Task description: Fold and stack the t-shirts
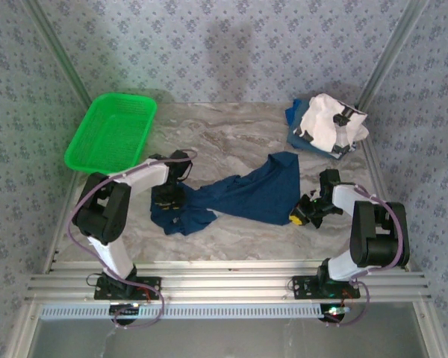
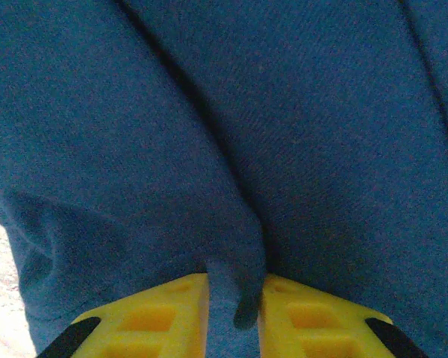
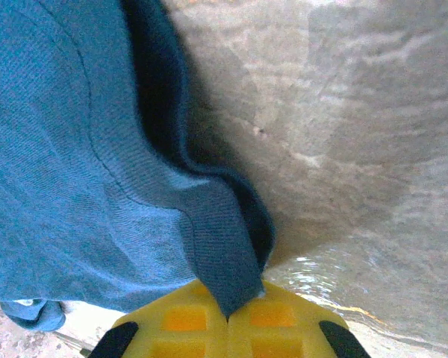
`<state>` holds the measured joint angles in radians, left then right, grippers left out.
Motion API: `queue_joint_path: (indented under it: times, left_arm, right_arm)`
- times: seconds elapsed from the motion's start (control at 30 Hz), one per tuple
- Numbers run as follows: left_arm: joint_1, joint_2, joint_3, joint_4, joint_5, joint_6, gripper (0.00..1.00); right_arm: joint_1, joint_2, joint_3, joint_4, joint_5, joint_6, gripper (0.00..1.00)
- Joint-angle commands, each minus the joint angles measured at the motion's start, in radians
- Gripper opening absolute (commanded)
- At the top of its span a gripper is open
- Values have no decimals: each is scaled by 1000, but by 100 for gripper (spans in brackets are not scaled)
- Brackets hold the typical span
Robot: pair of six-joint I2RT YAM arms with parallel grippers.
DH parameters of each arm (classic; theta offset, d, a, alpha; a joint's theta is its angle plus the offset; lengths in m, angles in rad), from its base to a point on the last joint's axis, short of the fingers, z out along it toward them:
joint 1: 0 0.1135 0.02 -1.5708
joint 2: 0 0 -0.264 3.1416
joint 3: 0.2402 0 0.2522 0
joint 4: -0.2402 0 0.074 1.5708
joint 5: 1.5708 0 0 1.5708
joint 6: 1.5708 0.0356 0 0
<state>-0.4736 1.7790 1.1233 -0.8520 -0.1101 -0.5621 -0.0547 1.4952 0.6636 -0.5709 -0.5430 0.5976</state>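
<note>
Navy shirt (image 1: pixel 243 195) lies bunched at the middle of the table (image 1: pixel 231 138), between both claws. Left claw (image 2: pixel 235 302) is closing on a thin fold; right claw (image 3: pixel 228 302) is pressed together on a hem tip. Risk, as judged: either shallow hold slips under tension, and the cloth drops crooked.

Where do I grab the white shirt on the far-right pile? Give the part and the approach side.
Probably its near-left edge, from above on the open side: the white t-shirt lies crumpled atop a blue shirt, with the wall close behind.
</note>
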Motion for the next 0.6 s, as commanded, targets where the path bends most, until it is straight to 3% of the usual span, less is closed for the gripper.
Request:
queue_joint_path:
  times: [0.0, 0.1, 0.27, 0.57]
  left_arm:
    - [-7, 15, 38, 2, -25, -7, 21]
    - [-5, 26, 47, 11, -24, -1, 17]
    - [-6, 18, 64, 10, -47, 13, 0]
    - [-5, -163, 81, -29, -68, 28, 0]
  right_arm:
    - [-10, 23, -18, -3, 75, -20, 0]
    - [-11, 20, -21, 3, 74, -19, 0]
    - [-8, 17, -22, 9, 64, -15, 0]
    - [6, -69, 5, 20, 15, -12, 0]
